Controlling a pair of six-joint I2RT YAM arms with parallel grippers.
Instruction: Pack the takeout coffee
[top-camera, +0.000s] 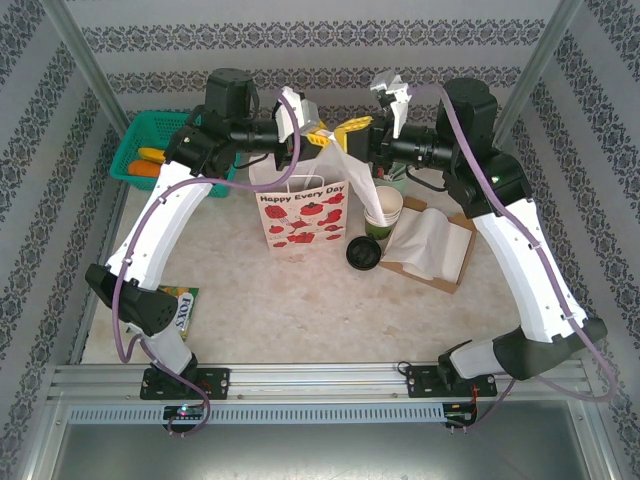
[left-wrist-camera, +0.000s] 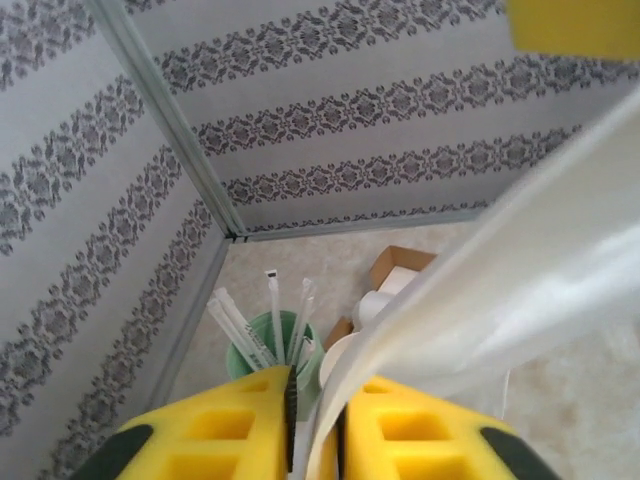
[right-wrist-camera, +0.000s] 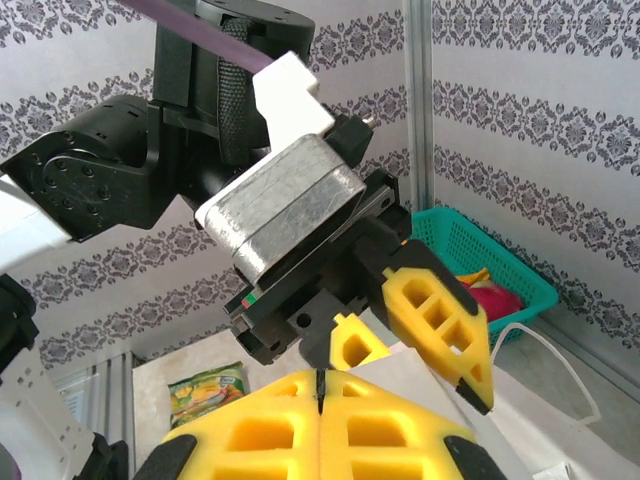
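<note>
Gripping bag (top-camera: 300, 222), left claw (top-camera: 324, 138) beyond coffee (top-camera: 362, 252)

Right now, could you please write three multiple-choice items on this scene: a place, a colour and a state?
1. Where is the takeout coffee? A in the basket; B on the table beside the paper bag; C inside the bag.
2. Its lid is: A white; B black; C red.
3. The left gripper is: A open; B shut on the coffee; C shut on the bag's rim.
B: it stands right of the bag. B: a dark disc from above. C: white paper pinched between its fingers.
</note>
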